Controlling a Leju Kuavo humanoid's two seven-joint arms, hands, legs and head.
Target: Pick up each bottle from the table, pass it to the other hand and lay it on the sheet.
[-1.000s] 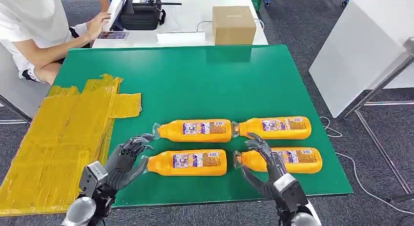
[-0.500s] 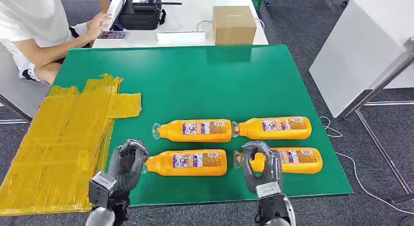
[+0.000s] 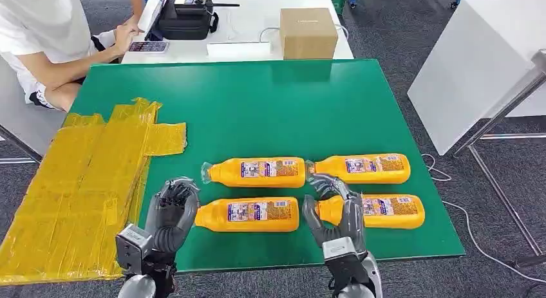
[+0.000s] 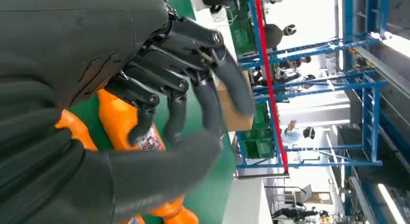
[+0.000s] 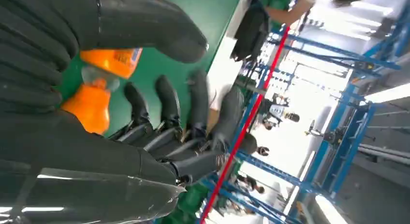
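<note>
Head view is showing both hands sitting higher over the near edge of the green table [image 3: 270, 105] than a second ago, when their fingers were spread low beside the bottles. The left hand [image 3: 170, 211] is now standing upright at the cap end of the near-left bottle [image 3: 248, 214], fingers curled loosely and holding nothing; the left wrist view is showing those fingers [image 4: 193, 83] bent over orange plastic without closing on it. The right hand [image 3: 335, 211] is now reaching up around the neck of the near-right bottle [image 3: 380, 211], fingers apart and arched over it; whether they are touching the bottle cannot be told. In the right wrist view the fingers [image 5: 169, 103] are spread apart with the orange neck lying between them and the thumb.

The four bottles are lying on their sides as before, two by two toward the table's near edge: the far-left bottle [image 3: 257, 172] and far-right bottle [image 3: 364, 168] behind the near pair. The yellow sheet [image 3: 84, 182] is covering the table's left edge, carrying nothing. A cardboard box [image 3: 308, 31] is standing closed on the white table beyond the far edge.
</note>
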